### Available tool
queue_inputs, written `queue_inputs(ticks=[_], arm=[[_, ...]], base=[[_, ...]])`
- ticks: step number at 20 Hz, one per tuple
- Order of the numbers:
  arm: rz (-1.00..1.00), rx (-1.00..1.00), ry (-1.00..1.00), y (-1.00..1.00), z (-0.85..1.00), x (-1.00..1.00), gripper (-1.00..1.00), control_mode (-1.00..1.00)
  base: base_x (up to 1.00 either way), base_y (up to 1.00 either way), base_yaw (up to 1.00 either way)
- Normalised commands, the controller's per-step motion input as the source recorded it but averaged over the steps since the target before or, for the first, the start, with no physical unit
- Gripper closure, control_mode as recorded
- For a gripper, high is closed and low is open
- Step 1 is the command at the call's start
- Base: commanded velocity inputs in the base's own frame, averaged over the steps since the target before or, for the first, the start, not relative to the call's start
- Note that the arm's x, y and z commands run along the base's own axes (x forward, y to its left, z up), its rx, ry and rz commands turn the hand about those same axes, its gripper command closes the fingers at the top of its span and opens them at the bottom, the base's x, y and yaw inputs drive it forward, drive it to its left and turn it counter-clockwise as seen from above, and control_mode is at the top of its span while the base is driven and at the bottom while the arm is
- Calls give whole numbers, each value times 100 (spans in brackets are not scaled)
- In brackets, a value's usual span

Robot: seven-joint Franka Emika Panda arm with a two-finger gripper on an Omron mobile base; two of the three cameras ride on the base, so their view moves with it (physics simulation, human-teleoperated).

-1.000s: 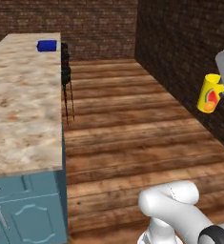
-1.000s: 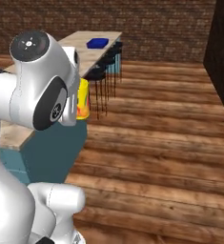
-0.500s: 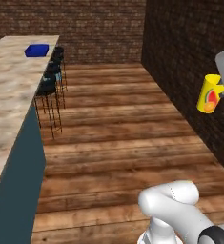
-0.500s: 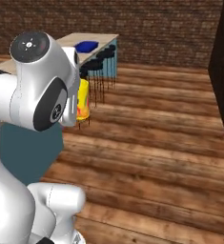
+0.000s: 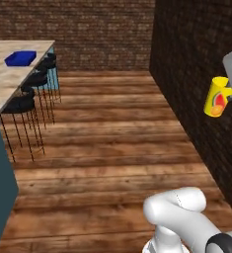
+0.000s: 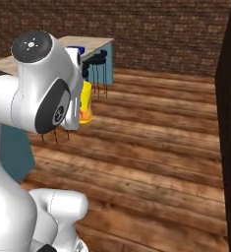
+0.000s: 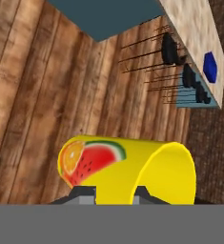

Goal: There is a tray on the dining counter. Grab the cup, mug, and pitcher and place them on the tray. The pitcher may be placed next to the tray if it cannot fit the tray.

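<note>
Hand view, entry one: the cup [image 7: 127, 169], yellow with a watermelon-and-orange mark, is clamped between the nearly closed fingertips [image 7: 77, 195] of the pincer [image 7: 114, 196] and is seen lying crosswise just above them. It is carried in the air over wooden floor, touching nothing else.

Left base view, entry two: the cup [image 5: 215, 97] is held at the far right edge beside the pincer's grey body. The dining counter [image 5: 9, 84] lies well apart from the pincer, far to the left, with the tray [image 5: 20, 58] on it near its far end. The black bar stools [image 5: 31, 89] are lined up along the counter's near side, between pincer and tray.

Right base view, entry three: the cup [image 6: 85, 103] is partly hidden behind the arm; the counter end and stools [image 6: 98, 61] are seen beyond it.

Change recorded: across the last second the whole scene has shifted in both base views, so the base has been driven and turned; the cup's place relative to the pincer is unchanged. The tray, earlier a small patch, is now presented larger.

Meaning for the task, as judged: transport of the cup is under way; the tray is not yet within reach, and mug and pitcher remain to be fetched.
</note>
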Motion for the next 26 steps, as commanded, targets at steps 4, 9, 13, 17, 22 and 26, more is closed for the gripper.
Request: queue_inputs(ticks=[4, 9, 13, 17, 22, 26], arm=[[0, 0, 0, 0, 0, 0, 100, 100], [0, 0, 0, 0, 0, 0, 100, 100], [0, 0, 0, 0, 0, 0, 100, 100], [0, 0, 0, 0, 0, 0, 100, 100], [0, 0, 0, 0, 0, 0, 100, 100], [0, 0, 0, 0, 0, 0, 100, 100]], base=[[100, -72, 13], [100, -67, 12], [100, -78, 7], [100, -52, 4], [100, 7, 17], [100, 1, 31]])
